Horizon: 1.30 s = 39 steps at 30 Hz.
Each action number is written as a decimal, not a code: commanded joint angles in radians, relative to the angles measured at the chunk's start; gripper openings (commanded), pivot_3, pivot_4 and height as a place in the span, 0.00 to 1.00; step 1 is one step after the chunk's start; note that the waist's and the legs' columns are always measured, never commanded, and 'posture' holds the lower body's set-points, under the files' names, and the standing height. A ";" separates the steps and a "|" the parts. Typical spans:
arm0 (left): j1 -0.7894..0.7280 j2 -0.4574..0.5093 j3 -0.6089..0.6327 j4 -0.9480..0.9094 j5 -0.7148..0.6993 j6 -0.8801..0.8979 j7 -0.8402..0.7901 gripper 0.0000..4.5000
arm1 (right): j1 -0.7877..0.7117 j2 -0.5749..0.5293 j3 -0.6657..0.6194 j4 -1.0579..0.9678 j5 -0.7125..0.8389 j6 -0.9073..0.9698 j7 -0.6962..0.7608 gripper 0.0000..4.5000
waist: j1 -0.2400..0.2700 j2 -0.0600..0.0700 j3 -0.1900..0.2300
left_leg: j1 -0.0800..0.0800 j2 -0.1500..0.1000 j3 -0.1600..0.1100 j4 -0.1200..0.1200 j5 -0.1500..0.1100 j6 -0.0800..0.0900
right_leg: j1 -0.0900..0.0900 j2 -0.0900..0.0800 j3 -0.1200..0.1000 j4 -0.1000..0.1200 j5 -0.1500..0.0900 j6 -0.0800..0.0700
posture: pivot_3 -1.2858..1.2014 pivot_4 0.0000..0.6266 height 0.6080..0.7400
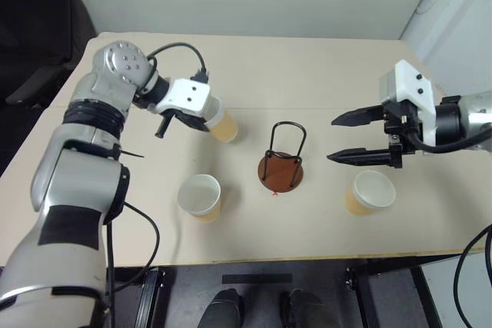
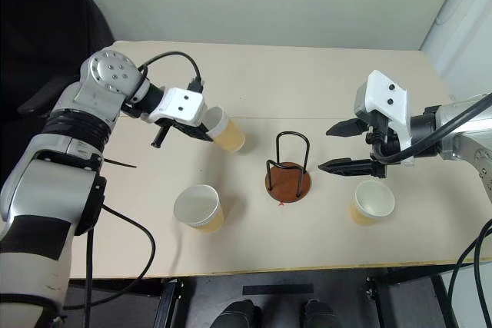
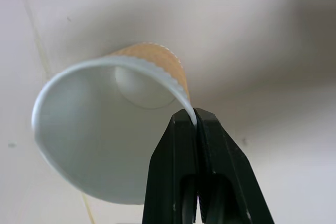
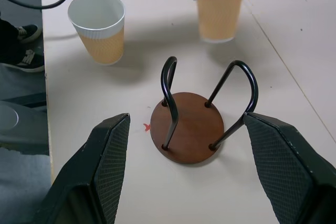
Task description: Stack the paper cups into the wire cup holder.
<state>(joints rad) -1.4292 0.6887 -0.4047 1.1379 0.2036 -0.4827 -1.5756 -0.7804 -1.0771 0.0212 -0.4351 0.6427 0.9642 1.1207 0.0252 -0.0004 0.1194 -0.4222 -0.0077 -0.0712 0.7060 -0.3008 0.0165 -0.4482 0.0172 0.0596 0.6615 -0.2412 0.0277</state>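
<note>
The left hand (image 3: 195,124) pinches the rim of one paper cup (image 1: 223,126), one black finger inside the wall and one outside, pressed tight on the white rolled edge. That held cup hangs tilted above the beige worktop (image 1: 307,82), its open mouth turned toward the hand and its tan body pointing toward the wire cup holder (image 1: 282,164).

The holder stands upright near the middle of the worktop, a round reddish-brown base with two black wire loops rising from it and nothing inside them. A small red mark (image 4: 147,127) sits on the worktop just beside the base.

A second paper cup (image 1: 201,196) stands upright on the worktop on the robot's left of the holder, nearer the front edge. A third paper cup (image 1: 370,193) stands upright on the holder's right.

The right hand (image 1: 360,137) hovers above the worktop with its fingers spread wide and holding nothing, pointing toward the holder, the third cup just below it.
</note>
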 commanded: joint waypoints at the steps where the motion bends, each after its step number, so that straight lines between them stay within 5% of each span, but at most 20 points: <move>1: -0.048 0.027 -0.043 -0.059 -0.092 0.030 -0.039 0.01 | 0.018 -0.030 -0.008 -0.009 -0.017 -0.031 0.015 0.78 | 0.001 0.001 0.000 | 0.000 0.001 -0.002 0.001 0.000 0.000 | 0.000 -0.002 0.000 0.000 0.000 0.000 | 0.52 0.24 1.00; 23: -0.198 0.180 -0.514 -0.479 -0.770 0.330 -0.039 0.01 | -0.009 -0.035 0.014 -0.033 -0.018 -0.059 0.028 0.78 | 0.000 0.002 0.001 | -0.002 0.002 -0.001 0.004 -0.001 0.001 | 0.000 -0.002 0.001 0.001 0.000 0.001 | 0.52 0.24 1.00; 39: -0.280 0.143 -0.683 -0.504 -0.814 0.221 -0.039 0.01 | -0.059 -0.029 0.007 -0.054 -0.007 -0.031 0.003 0.78 | 0.004 0.003 0.002 | -0.002 0.001 -0.001 0.005 -0.001 0.002 | 0.002 -0.001 -0.001 0.000 0.000 0.001 | 0.52 0.24 1.00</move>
<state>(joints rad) -1.6779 0.8344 -1.0892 0.6337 -0.6062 -0.2336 -1.5815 -0.8272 -1.1014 0.0624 -0.4687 0.6254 0.9319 1.1333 0.0289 0.0021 0.1212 -0.4245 -0.0066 -0.0735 0.7112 -0.3018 0.0181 -0.4467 0.0152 0.0589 0.6614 -0.2410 0.0287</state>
